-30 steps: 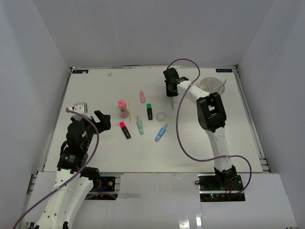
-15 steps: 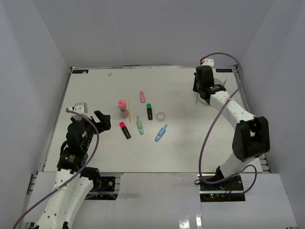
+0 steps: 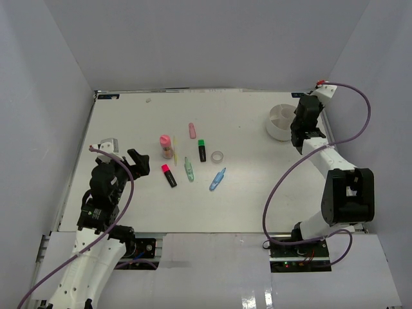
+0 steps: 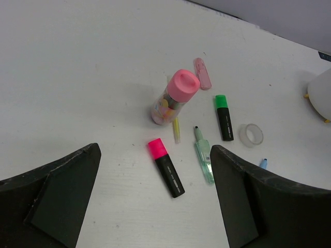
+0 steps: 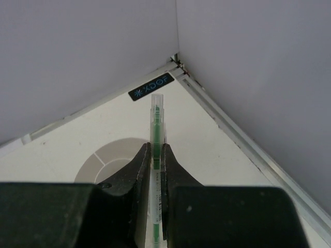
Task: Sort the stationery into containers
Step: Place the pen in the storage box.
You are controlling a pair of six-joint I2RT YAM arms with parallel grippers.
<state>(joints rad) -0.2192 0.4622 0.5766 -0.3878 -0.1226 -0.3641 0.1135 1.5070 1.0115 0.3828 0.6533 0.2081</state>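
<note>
Gripping a thin green pen (image 5: 155, 124) between its closed fingers, the right hand (image 5: 154, 151) stands at the far right of the worktop (image 3: 257, 193), at the right edge of the round white tub (image 3: 275, 132). The pen seems to point over the tub's rim, but this is not fully clear. The left hand (image 4: 155, 199) is wide open and holds nothing at the near left. Beyond it lie the glue stick (image 4: 173, 101), pink highlighter (image 4: 165, 168), green highlighter (image 4: 224, 116), tape ring (image 4: 251, 135), eraser (image 4: 202, 73), pale green pen (image 4: 204, 155) and blue pen (image 3: 217, 179), all well apart from the tub.
</note>
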